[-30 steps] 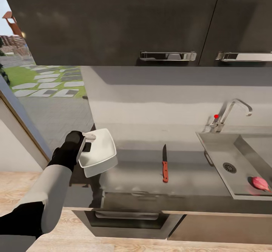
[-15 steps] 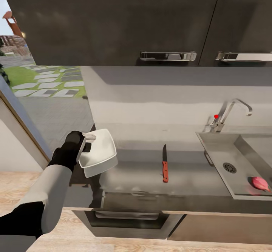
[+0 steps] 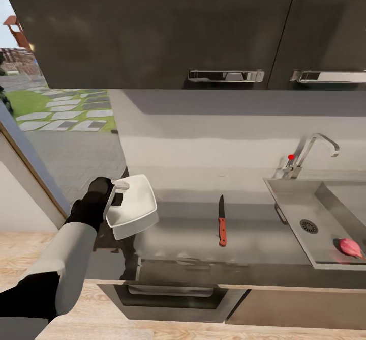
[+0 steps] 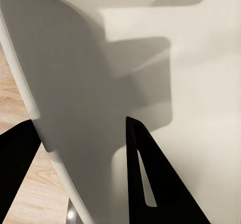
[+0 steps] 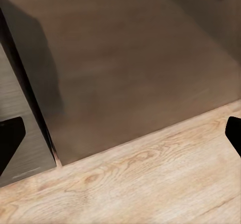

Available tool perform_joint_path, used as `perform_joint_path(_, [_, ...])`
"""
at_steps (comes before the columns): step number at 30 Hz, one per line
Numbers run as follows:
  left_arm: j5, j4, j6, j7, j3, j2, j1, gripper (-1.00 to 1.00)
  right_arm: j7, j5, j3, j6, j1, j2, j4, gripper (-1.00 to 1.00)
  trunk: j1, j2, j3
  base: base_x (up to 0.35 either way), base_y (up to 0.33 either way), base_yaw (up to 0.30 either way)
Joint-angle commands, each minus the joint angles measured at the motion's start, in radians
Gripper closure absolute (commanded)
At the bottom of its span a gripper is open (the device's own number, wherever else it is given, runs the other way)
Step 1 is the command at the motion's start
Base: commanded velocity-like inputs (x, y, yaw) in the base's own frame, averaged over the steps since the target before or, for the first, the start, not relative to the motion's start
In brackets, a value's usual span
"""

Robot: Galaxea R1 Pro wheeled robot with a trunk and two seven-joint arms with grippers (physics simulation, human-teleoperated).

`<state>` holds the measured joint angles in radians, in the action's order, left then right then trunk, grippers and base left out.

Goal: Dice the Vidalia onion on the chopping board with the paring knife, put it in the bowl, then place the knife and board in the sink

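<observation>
White bowl (image 3: 133, 205) pinched at its rim by left claw (image 3: 118, 191), fingers (image 4: 145, 184) closed over the wall, bowl tilted at the left end of the bench (image 3: 193, 233). Right claw (image 5: 120, 133) spread wide, nothing in it, over wood floor (image 5: 150, 184). Paring knife (image 3: 221, 221) flat mid-bench. Vidalia onion (image 3: 350, 247) sits in the sink (image 3: 290, 197), near the drain.

Head camera down over countertop (image 3: 254, 213)

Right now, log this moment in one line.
left gripper: shut on bowl rim | knife: countertop | onion: sink
</observation>
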<state>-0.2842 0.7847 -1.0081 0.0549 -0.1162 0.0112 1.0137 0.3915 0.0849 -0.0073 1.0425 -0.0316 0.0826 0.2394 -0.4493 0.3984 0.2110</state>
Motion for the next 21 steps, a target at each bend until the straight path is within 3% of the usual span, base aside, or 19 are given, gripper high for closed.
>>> perform_joint_path(1, [0.005,-0.010,-0.003,0.006,-0.004,0.001,0.000,1.00,-0.006,0.009,0.000,0.005,-0.001,0.000,0.000,-1.00,-0.001,0.002,0.002,0.000,0.000,0.000])
perform_joint_path(14, [0.004,-0.012,-0.002,0.006,-0.005,0.001,0.000,1.00,-0.006,0.009,0.000,0.005,-0.001,0.000,0.000,-1.00,-0.001,0.002,0.002,0.000,0.000,0.000])
perform_joint_path(15, [0.004,-0.012,-0.002,0.006,-0.005,0.001,0.000,-1.00,-0.006,0.009,0.000,0.005,-0.001,0.000,0.000,-1.00,-0.001,0.002,0.002,0.000,0.000,0.000])
perform_joint_path(21, [0.004,-0.009,-0.003,0.006,-0.005,0.001,0.000,-1.00,-0.006,0.009,0.000,0.005,-0.001,0.000,0.000,-1.00,-0.001,0.002,0.002,0.000,0.000,0.000])
